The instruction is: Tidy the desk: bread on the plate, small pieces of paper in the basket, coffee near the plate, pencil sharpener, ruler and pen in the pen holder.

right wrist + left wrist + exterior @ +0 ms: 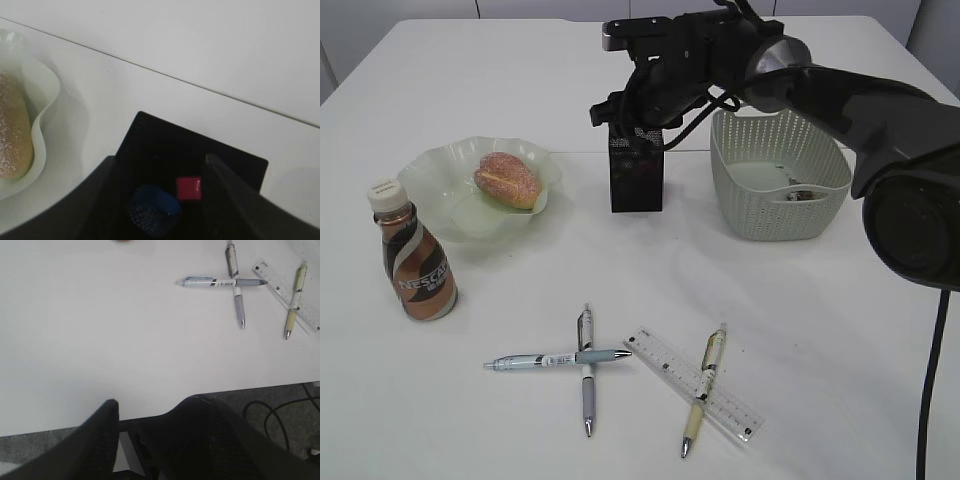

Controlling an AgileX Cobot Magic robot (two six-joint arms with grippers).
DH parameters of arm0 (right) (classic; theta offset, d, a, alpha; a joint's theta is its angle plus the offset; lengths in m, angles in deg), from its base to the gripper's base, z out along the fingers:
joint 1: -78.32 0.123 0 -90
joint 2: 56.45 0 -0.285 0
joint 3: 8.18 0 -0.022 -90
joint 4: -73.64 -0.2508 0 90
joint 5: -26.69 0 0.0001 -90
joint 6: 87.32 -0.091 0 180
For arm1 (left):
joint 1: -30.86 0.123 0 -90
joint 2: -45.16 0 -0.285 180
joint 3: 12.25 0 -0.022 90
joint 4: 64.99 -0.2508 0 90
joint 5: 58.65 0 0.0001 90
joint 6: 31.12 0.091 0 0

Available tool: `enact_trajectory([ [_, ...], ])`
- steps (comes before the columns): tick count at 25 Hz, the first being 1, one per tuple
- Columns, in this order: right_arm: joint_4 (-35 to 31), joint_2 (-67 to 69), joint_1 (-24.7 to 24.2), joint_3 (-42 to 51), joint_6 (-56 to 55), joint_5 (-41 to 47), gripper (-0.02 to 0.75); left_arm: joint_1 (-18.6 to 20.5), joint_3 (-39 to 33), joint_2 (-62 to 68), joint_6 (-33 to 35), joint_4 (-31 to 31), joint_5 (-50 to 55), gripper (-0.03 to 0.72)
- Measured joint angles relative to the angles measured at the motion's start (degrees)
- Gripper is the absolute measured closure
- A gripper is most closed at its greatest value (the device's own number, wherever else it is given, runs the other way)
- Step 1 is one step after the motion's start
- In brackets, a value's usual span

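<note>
From the front you see the right gripper [638, 118] poised over the black pen holder [636, 172] between plate [440, 180] and basket [780, 190]; your left wrist shows pens [222, 282] far right; your right wrist shows spread fingers [235, 200] empty above a red sharpener [189, 188].
</note>
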Motion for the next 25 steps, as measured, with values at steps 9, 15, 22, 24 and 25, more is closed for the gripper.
enact_trajectory([
  [9, -0.3, -3.3, 0.0, -0.1, 0.1, 5.4, 0.35, 0.0, 0.0, 0.0, 0.0, 0.0, 0.0, 0.265],
  [15, -0.4, -9.8, 0.0, -0.6, 0.1, 16.8, 0.35, 0.0, 0.0, 0.0, 0.0, 0.0, 0.0, 0.265],
  [22, -0.4, -17.4, 0.0, -0.6, 0.2, 28.9, 0.365, 0.0, 0.0, 0.0, 0.0, 0.0, 0.0, 0.265],
  [24, -0.4, -19.7, 0.0, -0.6, 0.7, 29.4, 0.365, 0.0, 0.0, 0.0, 0.0, 0.0, 0.0, 0.265],
  [25, -0.4, -21.2, 0.0, -0.6, 1.1, 29.5, 0.365, 0.0, 0.0, 0.0, 0.0, 0.0, 0.0, 0.265],
])
